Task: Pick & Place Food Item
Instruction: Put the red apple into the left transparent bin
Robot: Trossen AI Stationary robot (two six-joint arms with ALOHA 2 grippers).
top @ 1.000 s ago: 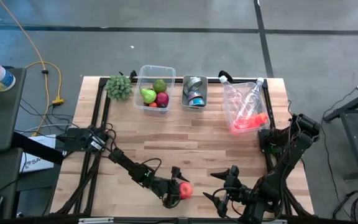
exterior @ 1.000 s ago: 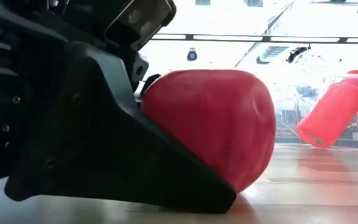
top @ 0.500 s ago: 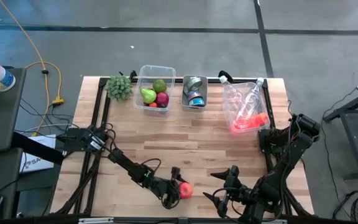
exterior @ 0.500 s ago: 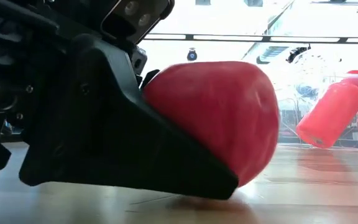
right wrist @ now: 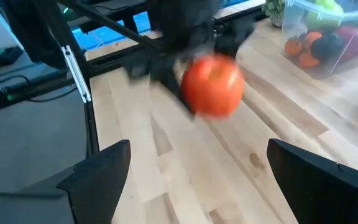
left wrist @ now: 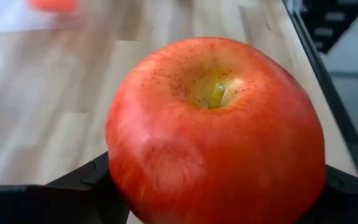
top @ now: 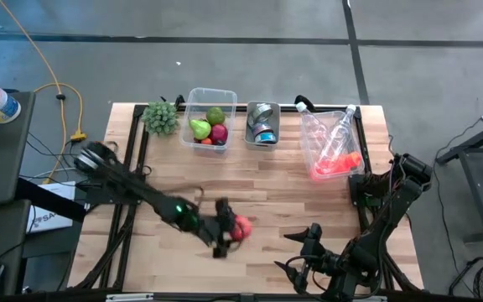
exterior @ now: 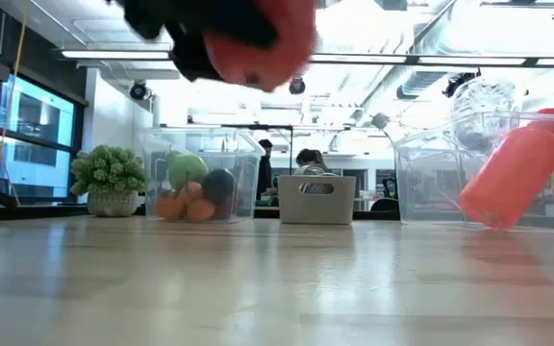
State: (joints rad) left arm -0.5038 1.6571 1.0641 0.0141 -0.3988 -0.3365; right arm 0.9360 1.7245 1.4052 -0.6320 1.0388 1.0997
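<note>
Apple in left gripper, airborne

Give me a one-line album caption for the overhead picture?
Left gripper lifts a red apple above the wooden table.

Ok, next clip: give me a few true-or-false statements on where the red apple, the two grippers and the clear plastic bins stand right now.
1. The left gripper holds the round red apple clear above the wooden table. True; the low view shows it in the air.
2. The right gripper is closed on a bottle. False; it is open and holds nothing, near the table's front edge.
3. The clear plastic fruit bin holds nothing. False; green, red and orange fruit lie in it.
4. An orange-red plastic bottle lies in the large clear bin on the right. True.
5. The apple's stem dimple shows in the left wrist view. True.
</note>
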